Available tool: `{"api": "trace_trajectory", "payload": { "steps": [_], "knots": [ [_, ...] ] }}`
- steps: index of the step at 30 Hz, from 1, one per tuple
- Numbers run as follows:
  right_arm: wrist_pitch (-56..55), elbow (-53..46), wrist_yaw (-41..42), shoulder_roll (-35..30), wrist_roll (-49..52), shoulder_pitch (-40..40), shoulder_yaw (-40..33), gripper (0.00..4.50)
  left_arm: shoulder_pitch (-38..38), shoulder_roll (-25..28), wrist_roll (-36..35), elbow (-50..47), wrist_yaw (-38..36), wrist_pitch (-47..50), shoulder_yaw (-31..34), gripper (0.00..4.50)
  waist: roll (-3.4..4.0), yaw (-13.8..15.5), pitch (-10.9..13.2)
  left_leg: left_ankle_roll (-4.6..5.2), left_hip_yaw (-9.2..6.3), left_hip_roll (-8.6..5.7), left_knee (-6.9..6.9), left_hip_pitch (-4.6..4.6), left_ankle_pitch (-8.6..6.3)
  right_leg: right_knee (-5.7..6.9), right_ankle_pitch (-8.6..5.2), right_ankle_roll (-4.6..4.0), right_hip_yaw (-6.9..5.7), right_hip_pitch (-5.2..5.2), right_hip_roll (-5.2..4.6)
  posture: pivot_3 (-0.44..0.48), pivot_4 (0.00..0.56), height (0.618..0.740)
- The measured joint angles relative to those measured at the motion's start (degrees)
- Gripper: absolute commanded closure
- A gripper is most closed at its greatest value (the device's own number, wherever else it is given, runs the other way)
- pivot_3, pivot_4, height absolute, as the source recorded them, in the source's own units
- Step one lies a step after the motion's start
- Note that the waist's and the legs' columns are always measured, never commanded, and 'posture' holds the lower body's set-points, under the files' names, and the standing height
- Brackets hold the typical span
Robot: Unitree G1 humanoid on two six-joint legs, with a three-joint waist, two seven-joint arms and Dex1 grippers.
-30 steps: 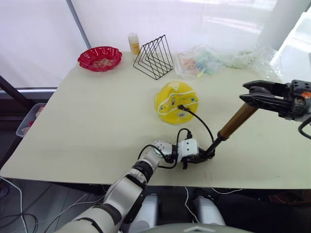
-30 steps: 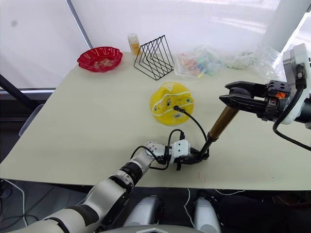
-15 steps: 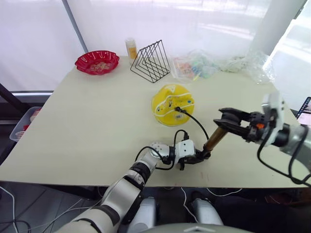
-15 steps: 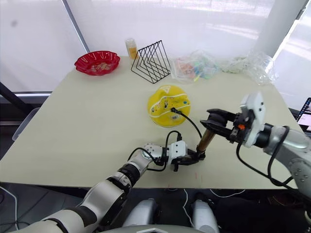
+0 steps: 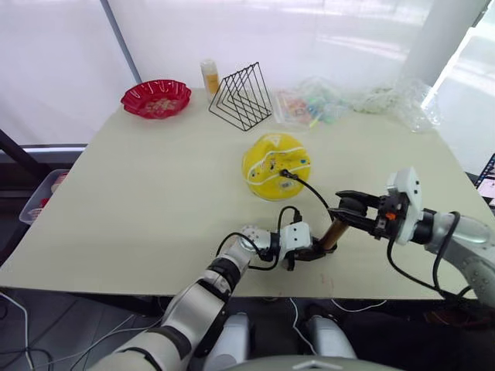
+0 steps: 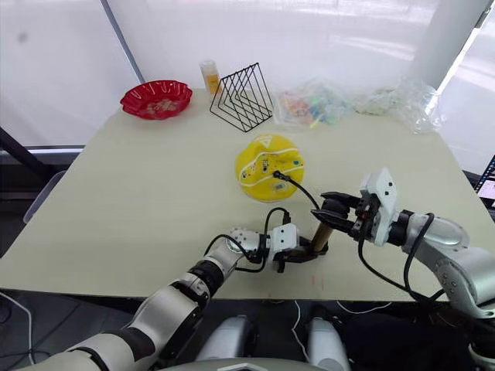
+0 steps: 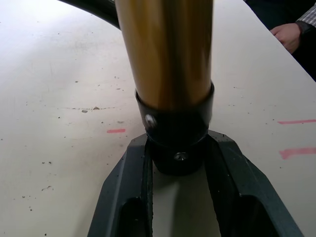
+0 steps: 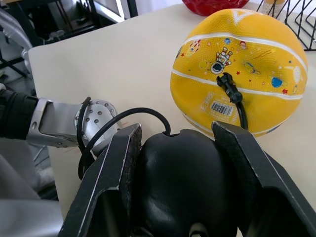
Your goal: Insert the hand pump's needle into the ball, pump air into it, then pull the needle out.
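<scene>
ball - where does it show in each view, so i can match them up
Left eye view: the ball lies mid-table, beyond both arms.
Right eye view: the same spot, with the hose plugged into it.
Left wrist view: not in it.
Right wrist view: the ball sits beyond the knob.
Shared landmark: the wire rack behind the ball.

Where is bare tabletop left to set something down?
The wide left stretch of the table, between the red bowl and the near edge, is bare. Crowded: the far edge by the wire rack and plastic bags, and around the ball and hand pump.
</scene>
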Motion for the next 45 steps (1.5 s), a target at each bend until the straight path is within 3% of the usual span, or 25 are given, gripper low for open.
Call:
{"api": "trace_trajectory", "payload": {
  "steps": [10,18,21,23,27,30,37,45],
  "knots": [
    [13.8,2.0,-1.46,-12.7,19.74,-14.31,-14.18,2.68,-0.4,-0.46,-0.09,-0.12,-0.62,-0.05,0.02,3.5,0.19,0.14,0.6,0.01,-0.01,-0.17,-0.02,-0.11,0.0,-0.02,0.16,-0.12,-0.03,-0.04,-0.12,0.0,0.15,0.737],
    [16.31,2.04,-4.03,-13.43,22.7,-13.76,-15.68,2.68,-0.35,-0.53,-0.08,-0.14,-0.74,-0.25,-0.01,3.5,0.09,0.25,0.66,0.01,-0.03,-0.17,-0.03,-0.13,0.0,-0.03,0.17,-0.12,-0.06,-0.04,-0.14,0.0,0.15,0.737],
    [14.54,-0.2,-2.71,-13.44,20.57,-10.75,-16.44,2.68,-0.29,-0.35,-0.08,-0.14,-0.68,-0.25,-0.01,3.5,0.07,0.22,0.59,0.01,-0.03,-0.15,-0.04,-0.07,0.0,-0.03,0.13,-0.06,-0.06,-0.01,-0.11,0.0,0.15,0.737],
    [11.37,-1.85,-2.66,-9.93,17.44,-7.79,-15.21,2.68,-0.03,0.03,0.02,0.12,-0.57,-0.22,-0.01,3.5,-0.35,0.17,0.19,0.0,-0.1,-0.04,-0.07,0.04,0.0,-0.03,0.02,0.07,-0.1,0.02,-0.06,0.0,0.15,0.737],
    [7.03,-3.7,-2.93,-6.17,11.0,-3.54,-9.81,2.68,0.18,0.38,0.07,0.22,0.06,-0.21,-0.01,3.5,-0.41,-0.09,-0.09,-0.01,-0.08,0.06,-0.04,0.12,-0.01,-0.01,-0.05,-0.04,-0.06,0.07,-0.11,0.0,0.15,0.737],
    [0.91,-3.16,-2.83,-0.9,3.95,0.75,-3.97,2.68,0.63,0.61,0.21,0.48,-0.09,-0.09,-0.08,3.5,-0.93,-0.06,-0.73,-0.02,-0.25,0.19,-0.15,0.19,-0.01,-0.02,-0.09,-0.09,-0.24,0.1,-0.02,0.0,0.15,0.737],
    [-10.48,1.54,-1.75,5.36,-9.95,5.98,6.27,2.68,0.76,0.6,0.22,0.51,0.26,0.14,-0.09,3.5,-0.7,-0.11,-0.92,-0.03,-0.25,0.18,-0.15,0.32,-0.02,0.03,-0.19,-0.28,-0.24,0.19,0.0,0.0,0.15,0.737],
    [-9.55,0.7,-0.09,3.91,-9.71,4.56,5.17,2.68,0.58,0.38,0.22,0.45,0.25,0.13,-0.09,3.5,-0.42,-0.09,-0.76,-0.03,-0.21,0.13,-0.14,0.33,-0.02,0.02,-0.19,-0.27,-0.25,0.24,0.05,0.0,0.15,0.737]
  ]
}}
